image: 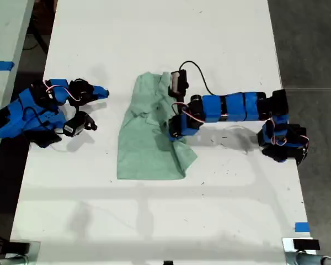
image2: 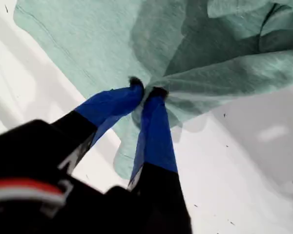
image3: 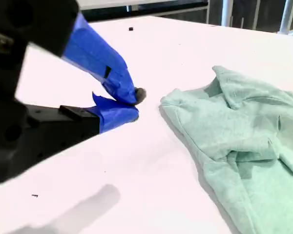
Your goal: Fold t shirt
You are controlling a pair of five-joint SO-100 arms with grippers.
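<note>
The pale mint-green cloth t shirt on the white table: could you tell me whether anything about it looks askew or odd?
Yes. The pale mint-green cloth t shirt lies wrinkled and lopsided on the white table. Its edge on the exterior view's right is bunched where my first gripper pinches it. My second gripper rests apart from it, holding nothing.

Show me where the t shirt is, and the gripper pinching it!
t shirt [image: 146, 146]: exterior view, flat middle of the cloth.
my first gripper [image2: 145, 91]: first wrist view, between fingertips shut on a cloth fold.

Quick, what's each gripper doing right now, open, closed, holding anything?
My first gripper: closed, pinching a fold of the t shirt.
My second gripper: closed on nothing, off the shirt, above the table.
</note>
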